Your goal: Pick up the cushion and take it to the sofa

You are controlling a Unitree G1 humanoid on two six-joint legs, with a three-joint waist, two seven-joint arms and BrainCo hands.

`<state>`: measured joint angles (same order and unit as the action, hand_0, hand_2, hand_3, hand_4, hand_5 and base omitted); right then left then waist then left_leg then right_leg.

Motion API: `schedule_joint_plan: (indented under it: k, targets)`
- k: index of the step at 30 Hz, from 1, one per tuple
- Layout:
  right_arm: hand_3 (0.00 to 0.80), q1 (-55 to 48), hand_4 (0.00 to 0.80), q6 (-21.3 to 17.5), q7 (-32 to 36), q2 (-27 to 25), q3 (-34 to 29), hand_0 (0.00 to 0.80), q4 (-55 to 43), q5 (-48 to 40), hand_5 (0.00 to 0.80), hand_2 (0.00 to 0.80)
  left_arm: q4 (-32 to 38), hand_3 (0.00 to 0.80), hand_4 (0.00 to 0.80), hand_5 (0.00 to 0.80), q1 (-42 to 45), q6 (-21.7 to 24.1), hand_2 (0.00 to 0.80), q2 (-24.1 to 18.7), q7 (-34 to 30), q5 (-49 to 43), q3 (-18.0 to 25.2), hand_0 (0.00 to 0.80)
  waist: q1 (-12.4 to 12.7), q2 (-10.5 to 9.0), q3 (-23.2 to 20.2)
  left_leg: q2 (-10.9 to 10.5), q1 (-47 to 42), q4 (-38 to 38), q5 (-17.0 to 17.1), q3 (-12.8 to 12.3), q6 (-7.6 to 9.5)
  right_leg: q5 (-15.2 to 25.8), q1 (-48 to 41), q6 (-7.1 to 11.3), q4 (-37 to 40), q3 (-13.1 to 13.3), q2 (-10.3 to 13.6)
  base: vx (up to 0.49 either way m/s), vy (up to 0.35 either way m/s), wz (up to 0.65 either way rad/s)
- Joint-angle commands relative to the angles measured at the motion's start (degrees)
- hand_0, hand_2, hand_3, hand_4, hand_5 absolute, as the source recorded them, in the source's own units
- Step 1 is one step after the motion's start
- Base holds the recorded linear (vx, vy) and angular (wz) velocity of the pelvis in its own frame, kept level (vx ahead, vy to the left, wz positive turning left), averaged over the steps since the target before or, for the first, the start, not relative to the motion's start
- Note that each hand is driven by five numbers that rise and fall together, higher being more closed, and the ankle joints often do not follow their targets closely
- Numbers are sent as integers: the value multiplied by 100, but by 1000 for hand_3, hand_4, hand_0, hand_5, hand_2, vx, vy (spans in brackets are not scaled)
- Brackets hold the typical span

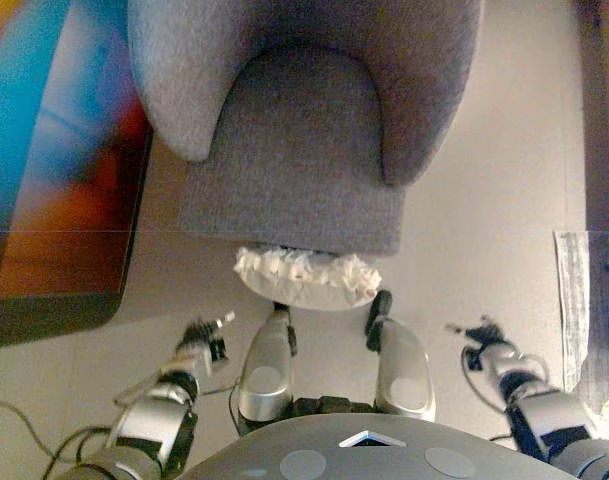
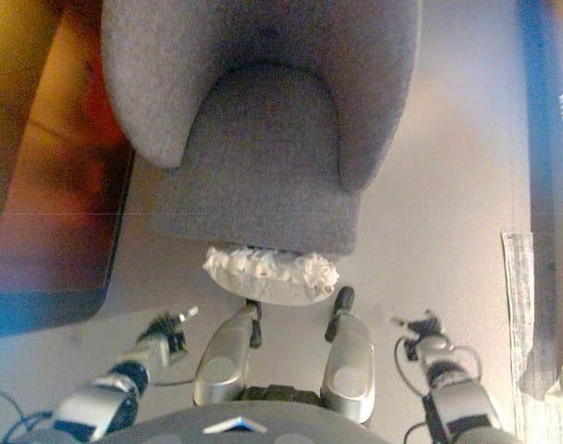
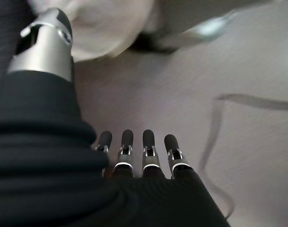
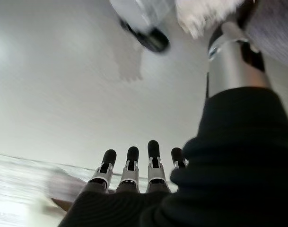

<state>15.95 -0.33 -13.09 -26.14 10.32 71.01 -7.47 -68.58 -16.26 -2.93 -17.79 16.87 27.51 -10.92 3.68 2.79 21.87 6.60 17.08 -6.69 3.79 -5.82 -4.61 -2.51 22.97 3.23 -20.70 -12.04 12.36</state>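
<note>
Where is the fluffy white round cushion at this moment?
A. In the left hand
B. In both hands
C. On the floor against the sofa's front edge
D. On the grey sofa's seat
C: the fluffy white round cushion lies on the floor at the grey fabric sofa's front edge, with the left hand and right hand open and apart from it.

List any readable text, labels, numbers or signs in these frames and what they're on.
None readable.
Grey sofa: plain fabric, no label showing.
White fluffy cushion on the floor at the sofa's front edge: no tag visible.
Colourful panel beside the sofa: only blurred colour, no legible characters.
Left hand and right hand: both empty, fingers straight, no markings legible.
</note>
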Motion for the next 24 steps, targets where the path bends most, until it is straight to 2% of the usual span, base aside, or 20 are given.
schedule_joint_plan:
  k: [1,6,10,15,18,22,24]
  targets:
    - [0,-35,0,-377,-685,207,420,0,-526,271,0,0,2,0,0,0,-187,156,0,-181,423,-216,-140,0,-198,-163,349,-58,515,-735,-362,59,-9,167,76,332,310,146,51,-78,94,-14]
    - [0,387,0,-149,-1039,-126,771,0,-1456,804,0,0,230,0,0,0,-704,228,0,-433,470,-286,-312,0,-337,-211,771,-107,1256,-1072,-377,-14,18,251,777,385,107,313,27,-59,100,-2]
    - [0,754,0,-92,-1201,-467,894,0,-1873,998,0,0,448,0,0,0,-1013,456,0,-682,690,-410,-480,0,-416,-222,792,-158,2012,-1333,-391,34,33,305,1495,388,-46,392,8,-27,68,2]
    - [0,1184,0,-178,-1403,-944,1036,0,-2083,1065,0,0,756,0,0,0,-1339,863,0,-995,837,-742,-724,0,-449,-184,792,-96,3019,-1875,-514,151,61,285,2500,365,-448,528,67,-62,49,-1]
    - [0,1409,0,-384,-1568,-1156,1094,0,-2052,1012,0,0,922,0,0,0,-1454,1330,0,-1088,815,-731,-840,0,-461,-127,792,-60,3657,-2153,-573,216,64,254,3144,335,-763,638,82,-62,56,2]
    - [0,1780,0,-590,-1827,-1460,1210,0,-1977,1233,0,0,1202,0,0,0,-1685,1910,0,-1280,758,-1042,-1080,0,-466,-53,792,-69,4437,-2550,-638,268,86,201,3893,266,-1203,746,24,-62,54,2]
    - [0,1935,0,-642,-1843,-1613,1305,0,-1979,1343,0,0,1305,0,0,0,-1765,2014,0,-1371,733,-1090,-1202,0,-459,-27,792,-64,4721,-2678,-647,274,96,174,4159,238,-1373,769,-14,-56,64,-4]
